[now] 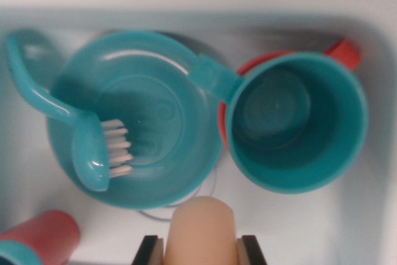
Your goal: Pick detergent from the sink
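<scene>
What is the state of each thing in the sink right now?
Bowl: upright, empty apart from the brush head resting inside.
Brush: lying across the bowl rim, bristles toward the wrist view's right.
Teal cup: upright, empty, on top of a red item.
Red item: mostly hidden under the teal cup.
Beige bottle: between the tool's fingers, which sit at its sides.
Red cylinder: lying on its side at the lower left.

The teal bowl and teal cup look like glossy, smooth plastic with soft highlights. The dish brush is shiny teal plastic with pale bristles. The sink is smooth, white and slightly glossy. The beige bottle cap looks matt plastic; the red cylinder appears matt too.
</scene>
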